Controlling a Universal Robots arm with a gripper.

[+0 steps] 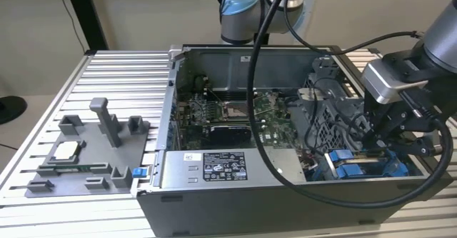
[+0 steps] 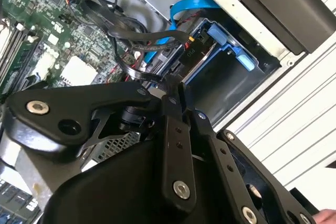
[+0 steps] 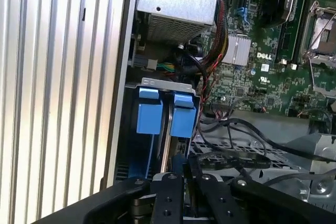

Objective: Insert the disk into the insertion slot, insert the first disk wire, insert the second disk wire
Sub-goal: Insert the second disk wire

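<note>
- Slatted table (image 1: pixel 107 72): your open case (image 1: pixel 250 195) rests on it.
- Slot (image 3: pixel 157 85): holds the blue-framed disk (image 3: pixel 163 114).
- Gripper (image 2: pixel 173 85): fingers pinched together above the slot, on what you cannot tell.

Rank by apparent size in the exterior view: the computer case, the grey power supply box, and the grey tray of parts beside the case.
1. Computer case, clearly largest.
2. Grey tray.
3. Power supply box, smallest.

Matt black metal pincer (image 2: pixel 173 85), glossy blue plastic caddy (image 3: pixel 163 113), ribbed aluminium table (image 1: pixel 121 77).
</note>
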